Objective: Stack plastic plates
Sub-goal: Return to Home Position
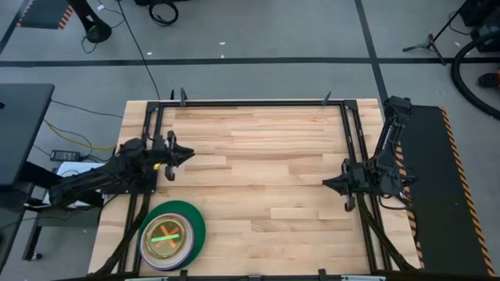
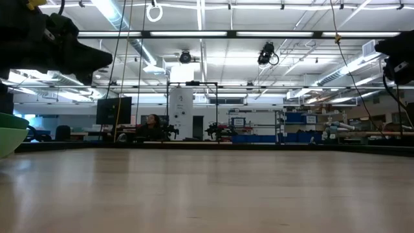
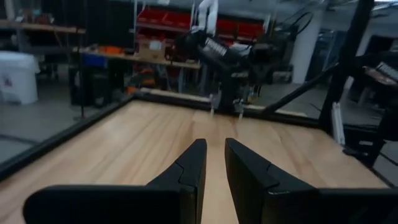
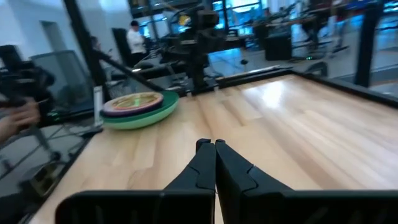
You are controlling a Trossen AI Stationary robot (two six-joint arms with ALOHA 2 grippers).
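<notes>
— High view, plates?
— One stack of plastic plates (image 1: 173,235), dark green lowest, at the table's (image 1: 273,164) near left corner.
— Grippers?
— Left gripper (image 1: 186,155) over the table's left edge, fingers narrowly parted, empty. Right gripper (image 1: 330,183) over its right edge, fingers pressed together, empty.

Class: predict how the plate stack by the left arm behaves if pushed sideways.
The plate stack probably slides as one, unlikely to tip: it sits low on a wide green plate. Smaller top plates may shift, looking thin.
</notes>
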